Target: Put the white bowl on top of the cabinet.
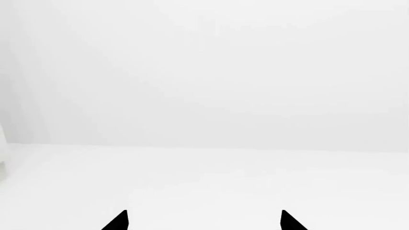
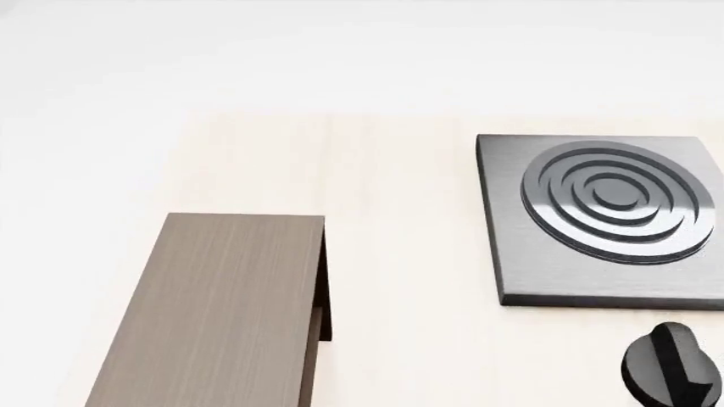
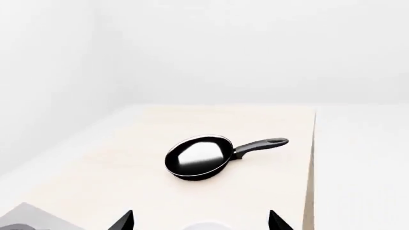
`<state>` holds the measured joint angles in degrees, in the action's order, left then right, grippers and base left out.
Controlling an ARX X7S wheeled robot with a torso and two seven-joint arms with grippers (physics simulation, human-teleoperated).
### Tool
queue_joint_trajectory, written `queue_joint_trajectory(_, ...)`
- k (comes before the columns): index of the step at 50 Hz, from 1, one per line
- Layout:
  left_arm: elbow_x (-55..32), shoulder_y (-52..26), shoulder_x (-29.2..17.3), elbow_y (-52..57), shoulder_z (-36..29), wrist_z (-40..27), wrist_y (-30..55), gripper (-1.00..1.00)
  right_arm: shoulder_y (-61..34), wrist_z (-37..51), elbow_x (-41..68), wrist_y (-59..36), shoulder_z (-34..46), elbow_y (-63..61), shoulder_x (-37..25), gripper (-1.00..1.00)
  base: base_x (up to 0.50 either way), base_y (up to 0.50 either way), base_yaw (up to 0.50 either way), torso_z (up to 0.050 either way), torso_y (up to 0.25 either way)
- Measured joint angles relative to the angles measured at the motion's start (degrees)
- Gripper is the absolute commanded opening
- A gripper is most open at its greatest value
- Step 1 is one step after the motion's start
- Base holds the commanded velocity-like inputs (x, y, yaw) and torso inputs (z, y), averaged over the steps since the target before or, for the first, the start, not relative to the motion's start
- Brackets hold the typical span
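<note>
The cabinet (image 2: 215,314), a long grey-brown wooden box with a flat bare top, lies at the head view's lower left. Only a pale rounded sliver of the white bowl (image 3: 208,226) shows, at the edge of the right wrist view. It lies between the spread black fingertips of my right gripper (image 3: 200,221), which is open; I cannot tell whether the fingers touch it. My left gripper (image 1: 204,221) is open too, its two black fingertips (image 1: 118,221) set against plain white with nothing between them. Neither gripper appears in the head view.
A black frying pan (image 3: 198,157) with a dark handle rests on the light wooden table (image 3: 128,158) beyond my right gripper. A square grey stove plate (image 2: 599,216) with raised rings sits at the table's right, a black knob (image 2: 673,369) in front of it.
</note>
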<state>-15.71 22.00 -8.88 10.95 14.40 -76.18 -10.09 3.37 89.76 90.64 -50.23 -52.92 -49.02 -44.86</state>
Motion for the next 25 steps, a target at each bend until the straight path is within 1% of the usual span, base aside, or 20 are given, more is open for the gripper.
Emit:
queue_joint_trajectory(4,0.0,0.0,0.0,0.0,0.0,0.0,0.0,1.00,13.7,0.1,1.7,11.9,-4.4,-0.8,-4.4,1.00,0.00,0.00,0.00,0.000,0.000)
queue_joint_trajectory(10,0.0,0.0,0.0,0.0,-0.1,-0.1,-0.1,1.00,26.3,0.2,4.6,21.3,-9.8,-0.9,-7.8,1.00,0.00,0.00,0.00,0.000,0.000)
queue_joint_trajectory(17,-0.1,0.0,0.0,-0.1,-0.1,-0.1,-0.1,1.00,34.0,0.2,7.1,26.4,-13.7,-0.3,-9.7,1.00,0.00,0.00,0.00,0.000,0.000)
queue_joint_trajectory(25,-0.1,0.1,-0.1,-0.2,-0.1,-0.1,-0.2,1.00,38.2,0.2,9.1,28.3,-16.8,1.0,-10.5,1.00,0.00,0.00,0.00,0.000,0.000)
